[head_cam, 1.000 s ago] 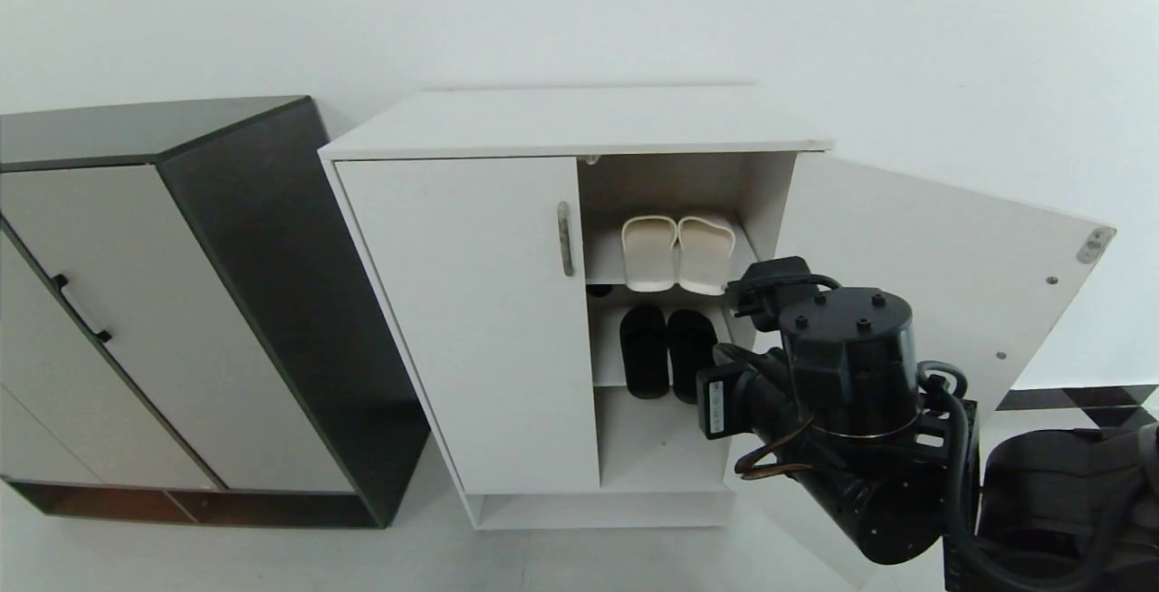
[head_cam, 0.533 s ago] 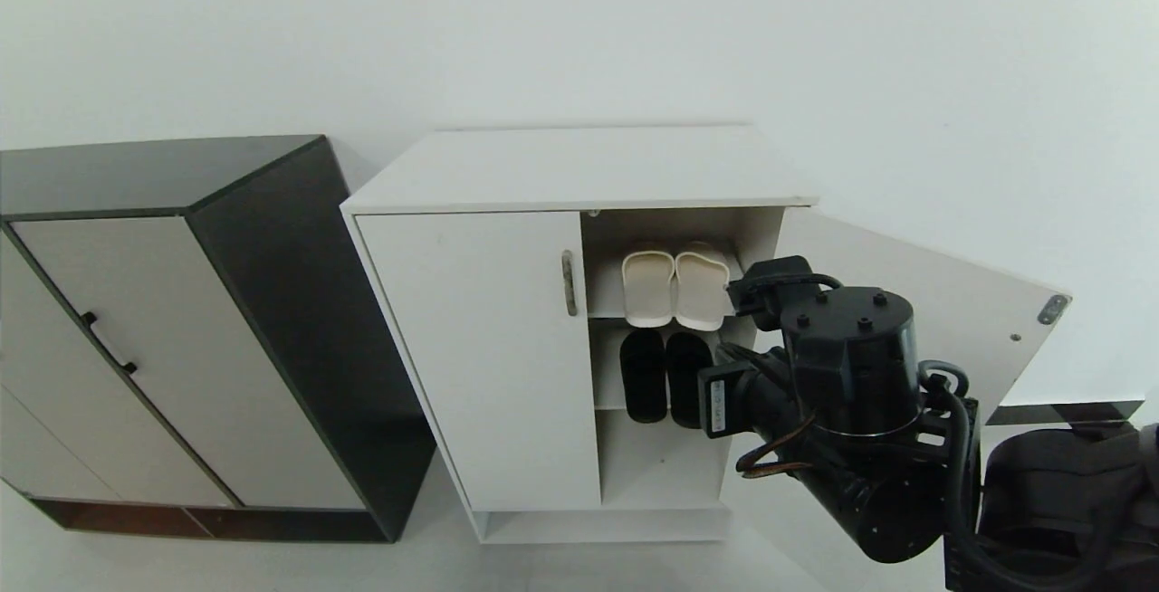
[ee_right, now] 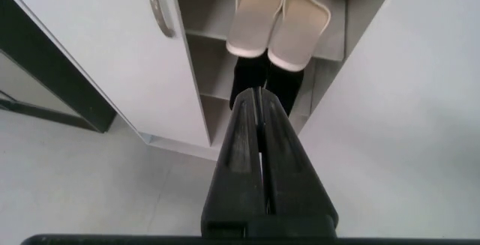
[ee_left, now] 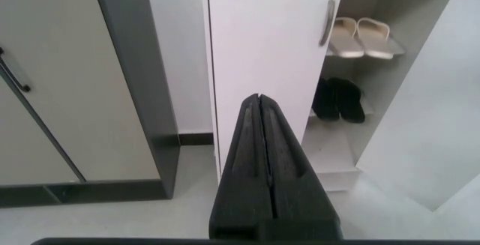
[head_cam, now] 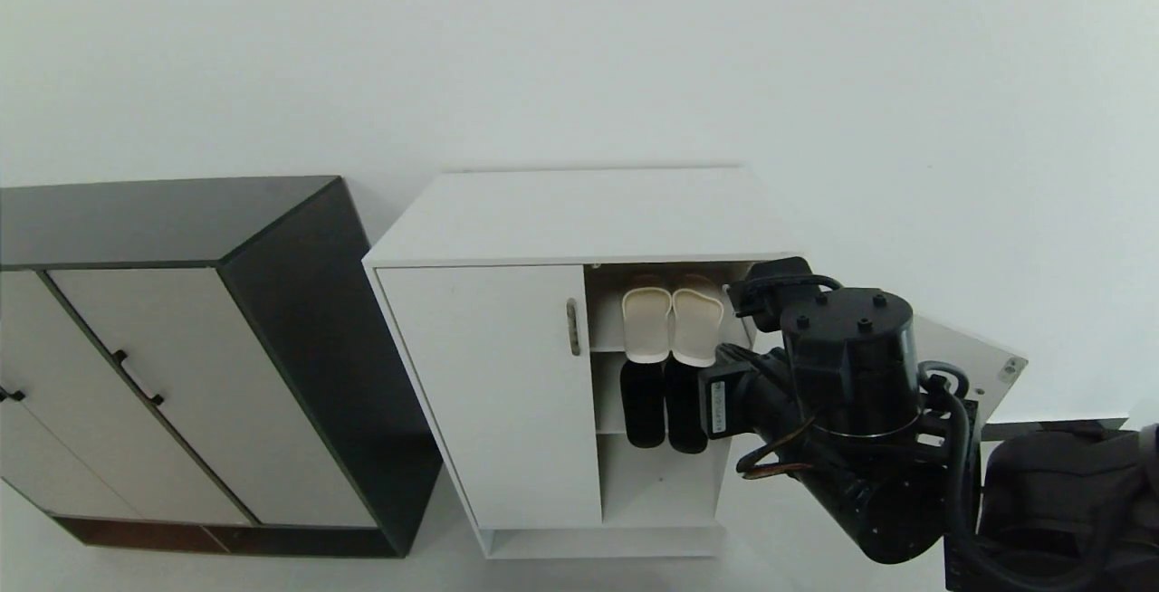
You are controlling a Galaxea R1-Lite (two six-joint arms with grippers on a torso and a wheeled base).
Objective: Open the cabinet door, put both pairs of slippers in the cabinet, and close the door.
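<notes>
Nothing here for you to read: no legible words, numbers or signs on the white cabinet (head_cam: 489,393), on the pale slippers (head_cam: 672,325) and black slippers (head_cam: 664,411) on its shelves, or on the dark cabinet (head_cam: 308,375) beside it.
</notes>
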